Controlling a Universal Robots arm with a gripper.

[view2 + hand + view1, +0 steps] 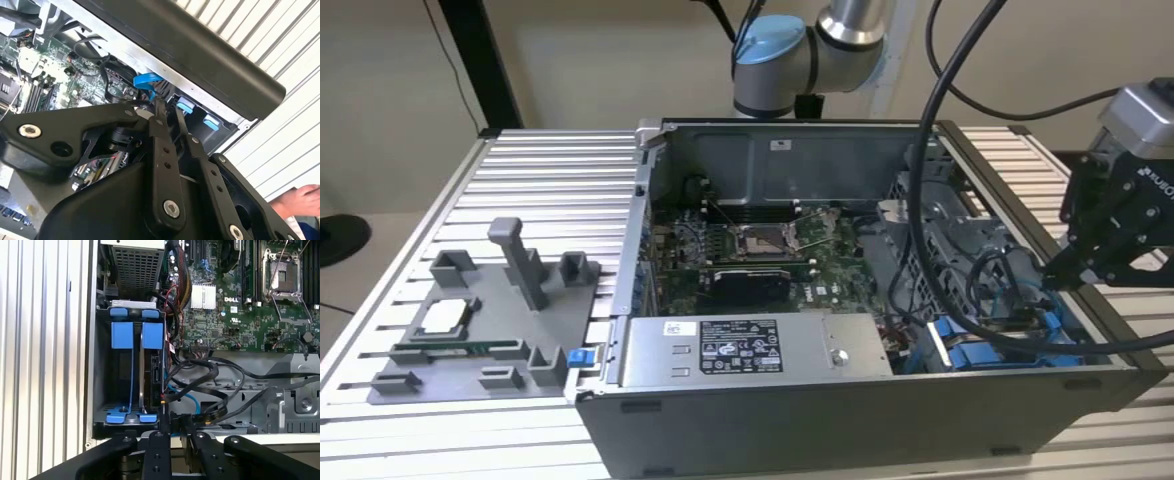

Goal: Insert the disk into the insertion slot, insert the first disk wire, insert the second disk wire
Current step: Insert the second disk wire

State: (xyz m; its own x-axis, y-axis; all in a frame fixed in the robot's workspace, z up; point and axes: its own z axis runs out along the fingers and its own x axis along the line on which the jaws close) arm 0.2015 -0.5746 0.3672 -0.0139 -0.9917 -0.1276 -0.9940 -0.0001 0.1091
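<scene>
Trouble starts at my gripper (174, 420), which hangs at one end of the insertion slot (100, 371), the end with the small blue tabs (120, 416). Whether it is clamped on a wire end or on nothing I cannot tell, since my own linkage hides the tip. The disk (150, 374) stands on edge inside that slot, its blue frame (152, 335) beside a second blue frame (122, 335), so I judge the seating done. A thin black wire (164, 390) runs along the disk's connector side to just beside my tip. A loop of thicker black cables (212, 375) and a light blue cable (192, 401) crowd the space next to it. My worry is a small sideways error: a plug meets the connector skewed and bends or jams, or I snag that loop and drag it across the motherboard (235, 315). In the exterior view I sit close over the case wall (1121, 345), so a careless descent could strike the metal
</scene>
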